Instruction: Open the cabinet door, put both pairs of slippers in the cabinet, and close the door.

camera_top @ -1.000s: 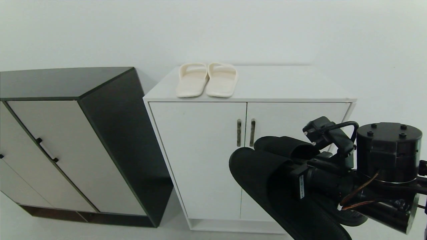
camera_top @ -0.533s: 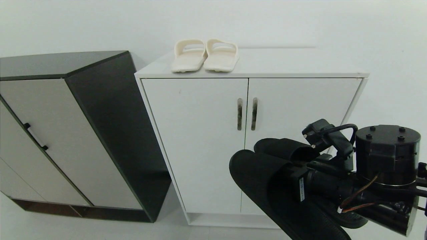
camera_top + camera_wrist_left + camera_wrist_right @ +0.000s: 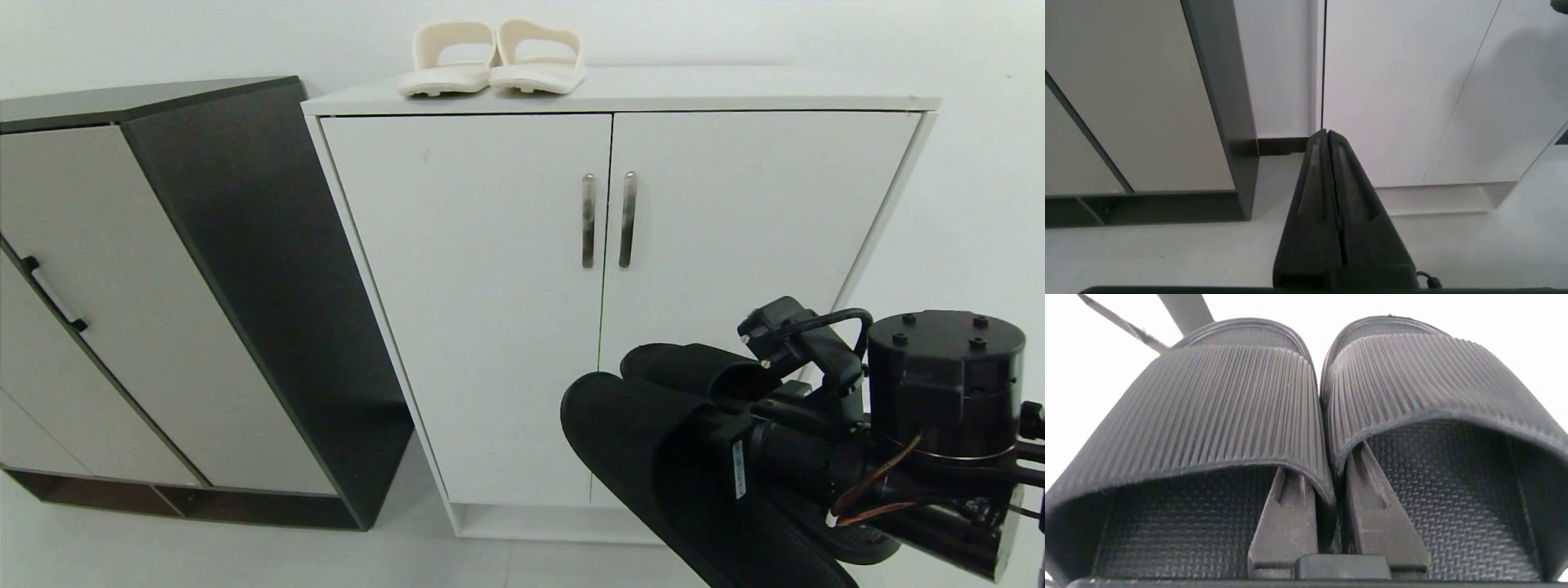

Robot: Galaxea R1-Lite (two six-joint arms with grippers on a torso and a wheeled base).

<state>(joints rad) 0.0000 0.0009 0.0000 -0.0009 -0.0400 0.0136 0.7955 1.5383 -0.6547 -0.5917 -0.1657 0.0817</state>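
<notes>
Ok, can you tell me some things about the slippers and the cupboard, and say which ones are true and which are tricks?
1. The cream slippers sit on top of the white cabinet. True.
2. The white cabinet's doors are open. False: both doors are shut.
3. The right end effector holds the black slippers. True.
4. The left end effector holds a slipper. False: it is shut with nothing in it.
</notes>
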